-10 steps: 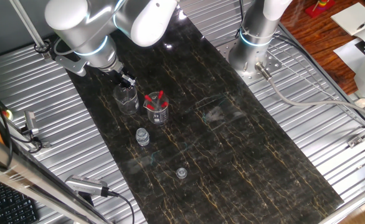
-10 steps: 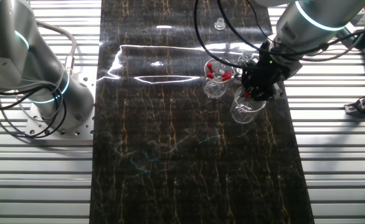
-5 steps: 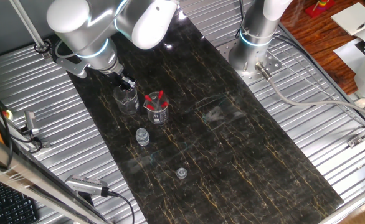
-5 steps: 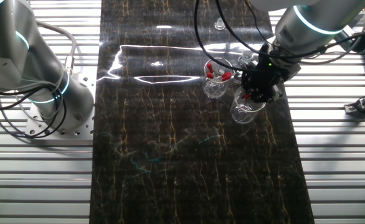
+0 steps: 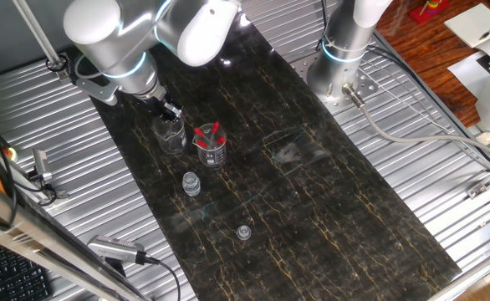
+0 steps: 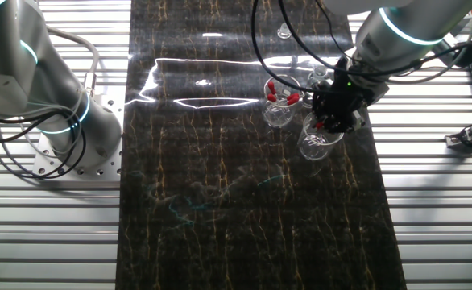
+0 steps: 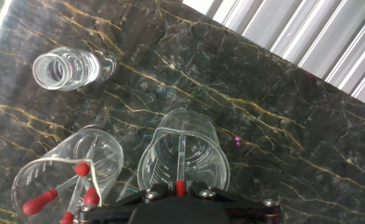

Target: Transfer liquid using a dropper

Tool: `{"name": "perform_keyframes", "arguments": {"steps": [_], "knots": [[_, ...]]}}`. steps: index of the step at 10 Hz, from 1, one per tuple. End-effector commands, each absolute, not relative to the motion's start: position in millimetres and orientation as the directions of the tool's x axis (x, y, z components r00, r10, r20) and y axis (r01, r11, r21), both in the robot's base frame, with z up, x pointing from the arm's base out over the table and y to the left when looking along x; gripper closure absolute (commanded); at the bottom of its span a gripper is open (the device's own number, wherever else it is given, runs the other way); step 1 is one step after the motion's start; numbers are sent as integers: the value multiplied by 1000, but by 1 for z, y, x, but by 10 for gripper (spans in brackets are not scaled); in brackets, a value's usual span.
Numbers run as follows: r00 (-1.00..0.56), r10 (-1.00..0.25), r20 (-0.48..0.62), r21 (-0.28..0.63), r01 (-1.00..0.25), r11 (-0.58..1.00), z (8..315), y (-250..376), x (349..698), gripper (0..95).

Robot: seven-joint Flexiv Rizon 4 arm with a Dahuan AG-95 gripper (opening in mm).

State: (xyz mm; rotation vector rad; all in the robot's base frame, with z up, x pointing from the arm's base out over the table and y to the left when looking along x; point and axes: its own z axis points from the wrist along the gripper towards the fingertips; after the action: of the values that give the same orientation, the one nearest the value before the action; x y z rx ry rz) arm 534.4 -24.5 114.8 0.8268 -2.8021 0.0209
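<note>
My gripper (image 7: 180, 188) is shut on the red bulb of a dropper (image 7: 181, 154). Its clear stem points down into a clear beaker (image 7: 201, 146) directly below. In one fixed view the gripper (image 5: 171, 110) hangs over that beaker (image 5: 170, 135); the other fixed view shows the gripper (image 6: 333, 121) above the same beaker (image 6: 315, 141). A second beaker (image 7: 52, 177) beside it holds more red-bulbed droppers (image 7: 38, 203). Whether there is liquid in the beaker under the dropper I cannot tell.
A small clear vial (image 7: 67, 67) stands on the dark marble mat (image 7: 282, 124) a little beyond the beakers. A small clear cap (image 5: 243, 232) lies farther along the mat. Ribbed metal table (image 5: 446, 192) flanks the mat, and a second arm's base (image 5: 341, 63) stands at its far end.
</note>
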Motion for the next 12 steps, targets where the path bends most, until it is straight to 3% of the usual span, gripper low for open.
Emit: {"name": "perform_keyframes", "arguments": {"steps": [1, 12], "knots": [[-816, -537, 214, 49, -540, 840, 115, -25, 535, 760], [-808, -544, 225, 60, -545, 836, 120, -27, 529, 760]]}}
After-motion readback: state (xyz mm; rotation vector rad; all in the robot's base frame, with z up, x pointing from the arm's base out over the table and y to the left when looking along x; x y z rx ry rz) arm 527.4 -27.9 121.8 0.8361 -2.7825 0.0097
